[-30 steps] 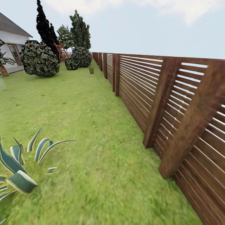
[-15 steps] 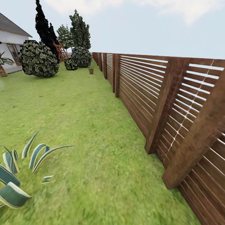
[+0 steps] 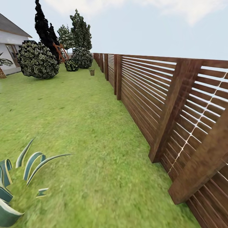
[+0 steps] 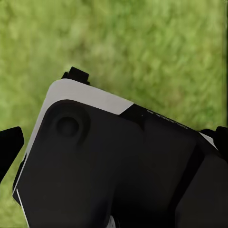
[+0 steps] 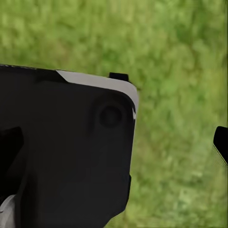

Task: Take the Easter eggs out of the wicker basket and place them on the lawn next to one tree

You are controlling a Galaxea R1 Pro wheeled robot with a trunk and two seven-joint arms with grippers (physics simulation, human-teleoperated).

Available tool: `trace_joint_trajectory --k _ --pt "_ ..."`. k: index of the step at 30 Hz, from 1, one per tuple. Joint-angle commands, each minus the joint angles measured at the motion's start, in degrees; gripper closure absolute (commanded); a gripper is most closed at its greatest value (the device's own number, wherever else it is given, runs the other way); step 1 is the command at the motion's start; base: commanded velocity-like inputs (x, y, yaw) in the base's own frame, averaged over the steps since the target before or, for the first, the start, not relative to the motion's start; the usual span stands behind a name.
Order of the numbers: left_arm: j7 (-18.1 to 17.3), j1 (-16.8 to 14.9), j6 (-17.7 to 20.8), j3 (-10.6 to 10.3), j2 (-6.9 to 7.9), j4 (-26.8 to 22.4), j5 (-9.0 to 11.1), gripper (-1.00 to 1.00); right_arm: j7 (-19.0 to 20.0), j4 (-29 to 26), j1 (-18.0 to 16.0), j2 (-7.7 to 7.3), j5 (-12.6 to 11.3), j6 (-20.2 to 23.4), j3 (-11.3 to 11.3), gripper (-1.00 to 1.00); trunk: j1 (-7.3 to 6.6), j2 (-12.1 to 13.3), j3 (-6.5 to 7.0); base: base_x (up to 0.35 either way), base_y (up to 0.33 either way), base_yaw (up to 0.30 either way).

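Far ahead, the wicker basket stands on the lawn by the fence.

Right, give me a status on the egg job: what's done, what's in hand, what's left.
Done: nothing that shows. In hand: the robot is out on the lawn, looking along the wooden fence towards a small brown object standing on the grass far off, possibly the wicker basket, though it is too small to tell. Both wrist views show grass and dark robot parts, no egg. Left: take out all three eggs and place them by one tree.
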Motion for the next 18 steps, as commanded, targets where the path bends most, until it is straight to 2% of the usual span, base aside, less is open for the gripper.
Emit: trace_joint_trajectory --k 1,18 --pt "0.0 0.0 0.0 0.0 0.0 0.0 0.0 -1.0 0.0 0.0 0.0 0.0 0.0 0.0 0.0 -1.0 0.0 0.0 0.0 0.332 0.0 0.0" --pt "0.0 0.0 0.0 0.0 0.0 0.0 0.0 -1.0 0.0 0.0 0.0 -0.09 0.0 0.0 0.0 -1.0 0.0 0.0 0.0 0.332 0.0 0.0"
